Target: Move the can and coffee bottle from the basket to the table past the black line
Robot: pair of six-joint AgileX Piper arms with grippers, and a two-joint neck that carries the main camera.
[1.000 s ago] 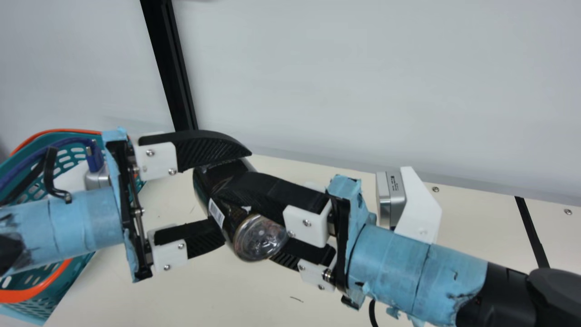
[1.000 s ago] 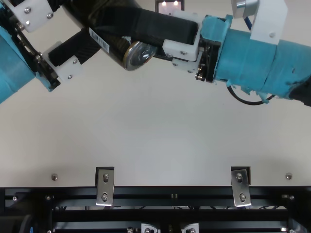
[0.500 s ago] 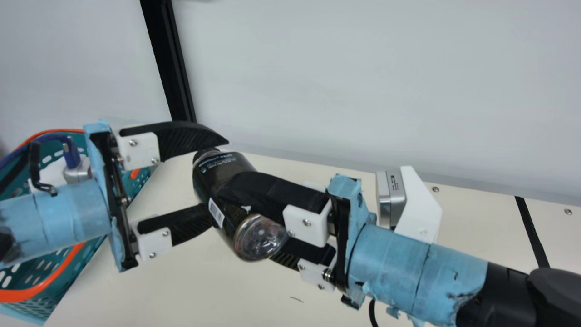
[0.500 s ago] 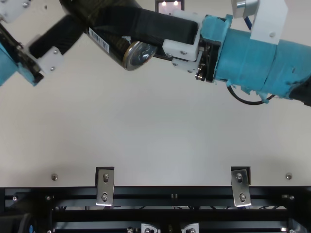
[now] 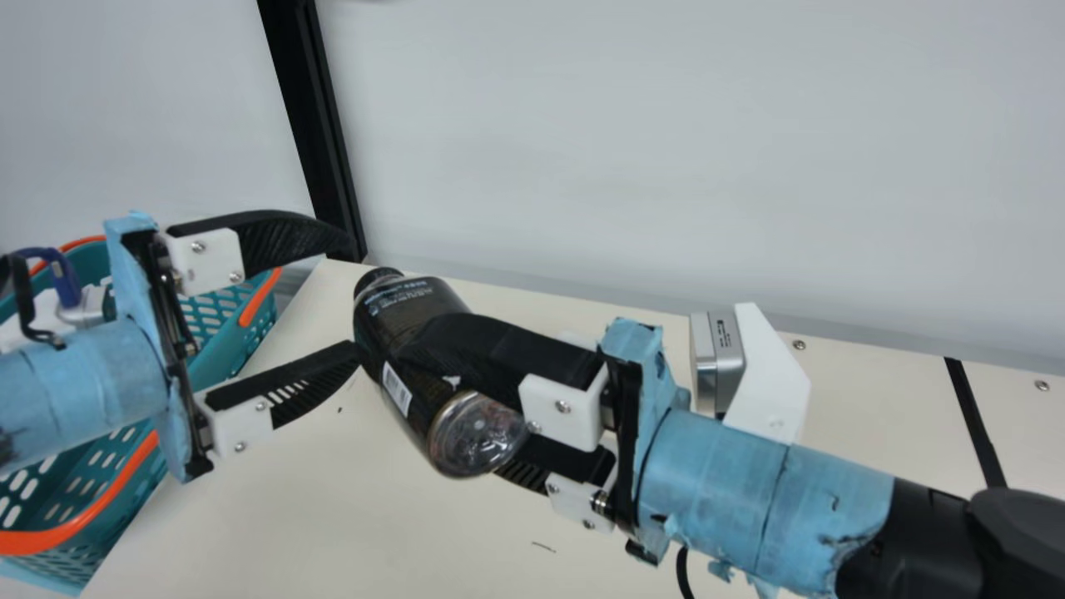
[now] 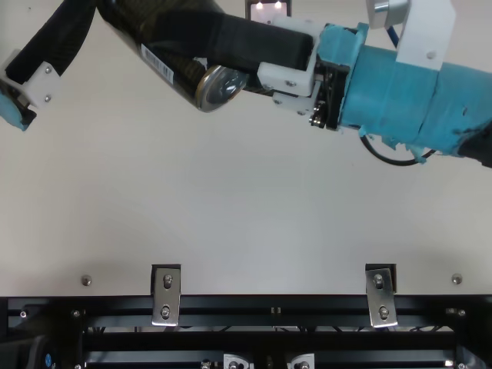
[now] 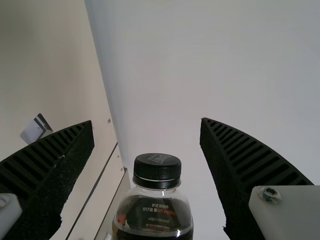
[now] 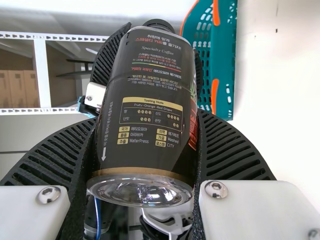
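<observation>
In the main view my right gripper is shut on the dark coffee bottle, held tilted above the table with its clear base towards the camera. My left gripper stands open just left of the capped end, apart from it. In the left wrist view the bottle's black cap shows beyond the spread fingers of the left gripper. The right wrist view has the bottle clamped between the pads of the right gripper. The teal basket stands at the left, partly behind my left arm.
A black line crosses the table at the right. A wall with a black post rises behind the table. Metal brackets sit along the table's near edge in the top view.
My left gripper has let go of the bottle's cap end and drawn away to the left, uncovering the cap. My right gripper has kept still with the bottle.
</observation>
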